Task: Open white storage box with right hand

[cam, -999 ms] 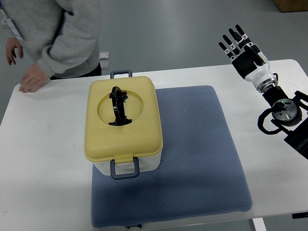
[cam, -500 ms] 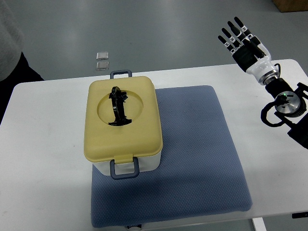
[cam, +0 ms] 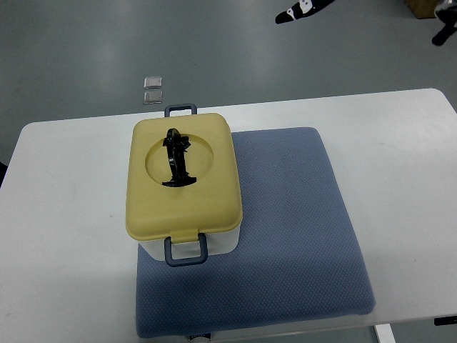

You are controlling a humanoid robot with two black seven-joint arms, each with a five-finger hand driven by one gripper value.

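The white storage box [cam: 214,246] stands on the left part of a blue-grey mat [cam: 293,236]. Its yellow lid [cam: 182,207] is down, with a black handle [cam: 175,157] folded in a round recess on top. A blue-grey latch [cam: 186,250] sits at the near end and another [cam: 180,110] at the far end. Of my right arm, only a black and white piece [cam: 303,8] shows at the top edge and a dark bit [cam: 444,32] at the top right corner, far from the box. The left arm is out of view.
The mat lies on a white table [cam: 64,236]. Two small silver squares [cam: 152,89] lie on the grey floor beyond the table's far edge.
My right hand has risen from over the table's right end up and away, almost out of the picture. The person at the far left has almost gone from view. The box has not moved.
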